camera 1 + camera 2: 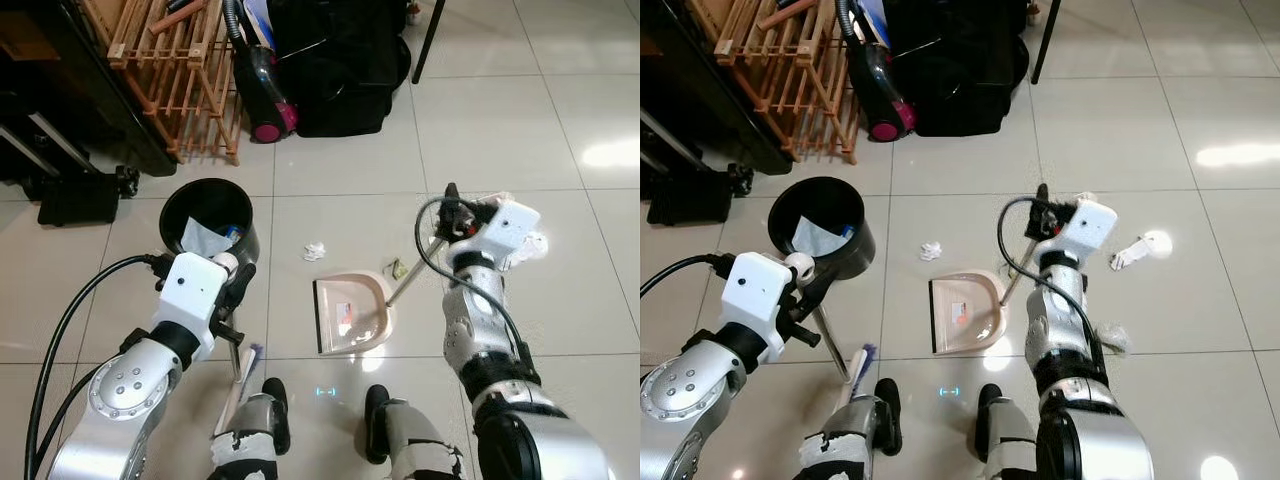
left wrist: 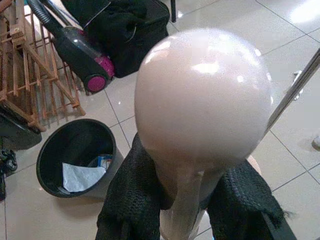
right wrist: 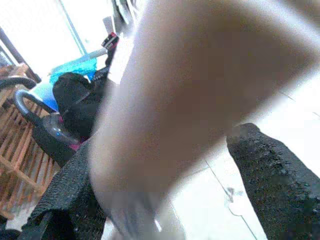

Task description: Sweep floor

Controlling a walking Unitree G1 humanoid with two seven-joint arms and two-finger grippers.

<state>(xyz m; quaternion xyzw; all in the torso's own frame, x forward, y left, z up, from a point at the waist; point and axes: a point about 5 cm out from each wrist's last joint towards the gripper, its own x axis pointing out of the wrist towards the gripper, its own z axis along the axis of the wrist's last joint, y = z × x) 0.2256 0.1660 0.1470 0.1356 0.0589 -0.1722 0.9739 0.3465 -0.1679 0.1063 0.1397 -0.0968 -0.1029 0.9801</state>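
On floor: your left hand (image 1: 237, 283) grips broom (image 1: 238, 372), right hand (image 1: 447, 222) grips dustpan (image 1: 352, 314) (empty); paper (image 1: 314, 250) unswept.

silver arms (image 1: 115, 395) | white wrist boxes (image 1: 192, 290) | black cables (image 1: 70, 310)

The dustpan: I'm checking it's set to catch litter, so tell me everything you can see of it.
The pale pink plastic dustpan lies flat on the white tiled floor ahead of the robot's feet, its straight open lip facing the robot's left. A small label shows inside its tray. A thin metal handle slants up from its rounded back to the right claw, which is shut on it.
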